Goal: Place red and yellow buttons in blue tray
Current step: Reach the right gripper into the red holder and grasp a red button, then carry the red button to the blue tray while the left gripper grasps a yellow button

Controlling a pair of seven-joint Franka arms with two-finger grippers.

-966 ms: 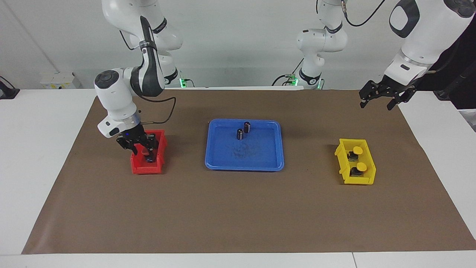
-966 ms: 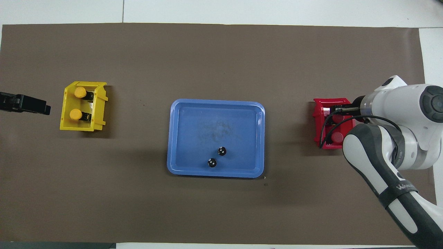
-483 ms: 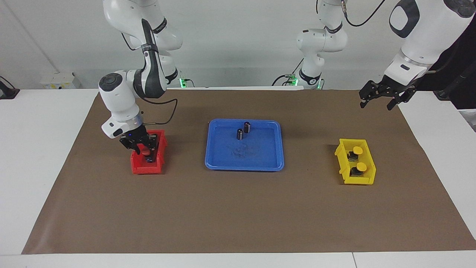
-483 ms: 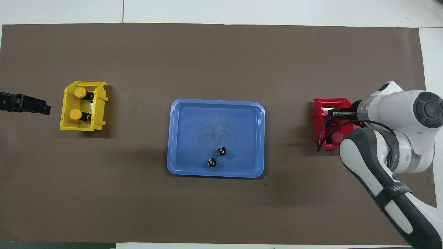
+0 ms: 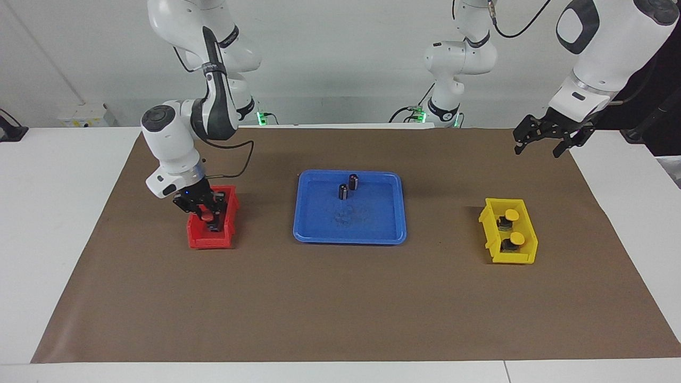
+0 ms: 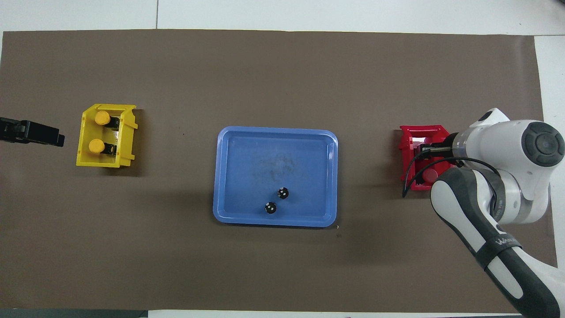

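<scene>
My right gripper [image 5: 207, 218] is over the red bin [image 5: 208, 242], shut on a red button [image 5: 206, 214] and holding it at about rim height. A second red button [image 6: 427, 176] lies in the same bin [image 6: 406, 145]; my right gripper covers only part of the bin from above. Two yellow buttons [image 5: 511, 214] [image 5: 517, 238] sit in the yellow bin [image 5: 525, 254], seen from above too [image 6: 102, 117] [image 6: 96, 145]. The blue tray [image 5: 372, 226] [image 6: 247, 176] lies mid-table. My left gripper [image 5: 540, 144] [image 6: 44, 134] waits open in the air at the left arm's end.
Two small dark cylinders [image 5: 353, 181] [image 5: 343, 191] stand in the blue tray, on its side nearer to the robots [image 6: 283, 193] [image 6: 270, 207]. A brown mat [image 5: 340, 308] covers the table.
My right gripper has sunk a little in the red bin with the red button between its fingers. My left arm has not moved.
</scene>
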